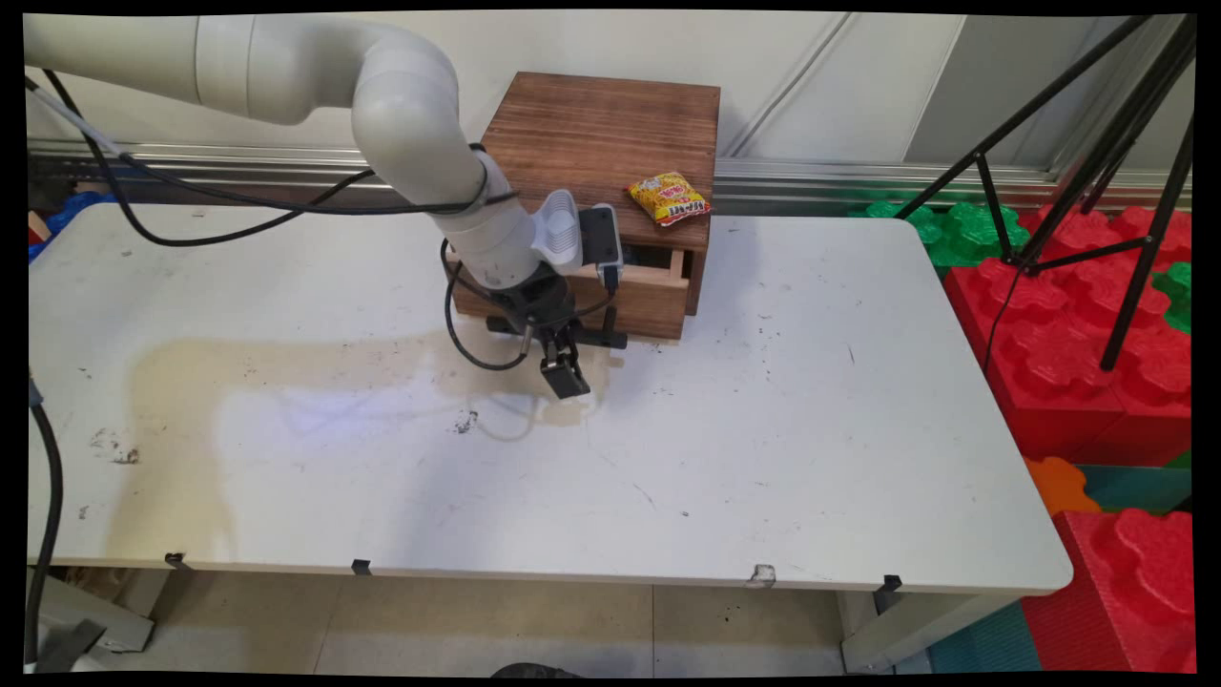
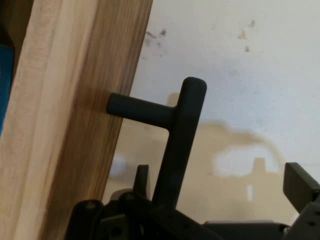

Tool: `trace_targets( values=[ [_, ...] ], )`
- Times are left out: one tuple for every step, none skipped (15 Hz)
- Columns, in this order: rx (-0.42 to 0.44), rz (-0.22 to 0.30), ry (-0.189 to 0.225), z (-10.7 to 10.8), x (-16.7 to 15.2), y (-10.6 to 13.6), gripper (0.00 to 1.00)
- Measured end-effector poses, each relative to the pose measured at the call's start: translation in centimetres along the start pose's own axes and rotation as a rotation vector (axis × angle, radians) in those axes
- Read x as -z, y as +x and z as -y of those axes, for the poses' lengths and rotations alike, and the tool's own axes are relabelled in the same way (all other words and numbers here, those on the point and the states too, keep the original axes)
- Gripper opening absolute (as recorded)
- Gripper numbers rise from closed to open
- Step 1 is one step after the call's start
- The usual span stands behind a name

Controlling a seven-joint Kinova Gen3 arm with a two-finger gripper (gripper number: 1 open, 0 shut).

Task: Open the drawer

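Table: a white table [image 1: 782, 448] with scuffs and a pale yellowish shadow of the arm on its left half, in front of a light wall with a metal rail along it.
Arm: comes in from the upper left, bends down in front of the wooden box, with black cables looping from it.
Gripper: the black gripper [image 1: 563, 374] hangs low over the table, just in front of the drawer; in the hand view its fingers [image 2: 300, 186] stand apart, and nothing is clamped between them.
Handle: a black bar handle [image 2: 181, 145] on a short post sticks out of the drawer front, between the spread fingers (contact cannot be told).
Box: a dark wooden box [image 1: 601, 134] at the far middle of the table, its drawer [image 1: 649, 286] pulled out a little.
Snack: a yellow snack packet [image 1: 670, 198] lies on the box's top, near its right front corner.
Right side: red and green foam blocks [image 1: 1078, 324] and black tripod legs [image 1: 1135, 124] beyond the table's right edge.
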Motion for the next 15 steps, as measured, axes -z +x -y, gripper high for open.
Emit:
trace_targets(
  values=[
    [0.001,0.002,-0.004,-0.2,0.1,0.0,1.00],
    [0.002,0.005,-0.010,-0.6,0.1,-0.1,1.00],
    [0.003,0.007,-0.014,-0.9,0.2,-0.2,1.00],
    [0.004,0.010,-0.019,-1.2,0.3,-0.3,1.00],
    [0.005,0.011,-0.023,-1.5,0.4,-0.3,1.00],
    [0.006,0.013,-0.027,-1.9,0.5,-0.4,1.00],
    [0.007,0.015,-0.030,-2.1,0.5,-0.4,1.00],
    [0.008,0.018,-0.034,-2.5,0.7,-0.5,1.00],
    [0.009,0.021,-0.038,-2.9,0.8,-0.5,1.00],
    [0.012,0.025,-0.042,-3.4,0.9,-0.6,1.00],
    [0.015,0.028,-0.046,-3.8,1.0,-0.6,1.00],
    [0.016,0.031,-0.048,-4.0,1.1,-0.6,1.00],
    [0.018,0.034,-0.051,-4.4,1.2,-0.7,1.00],
    [0.020,0.036,-0.053,-4.7,1.3,-0.7,1.00],
    [0.022,0.039,-0.057,-5.1,1.4,-0.8,1.00]
  ],
)
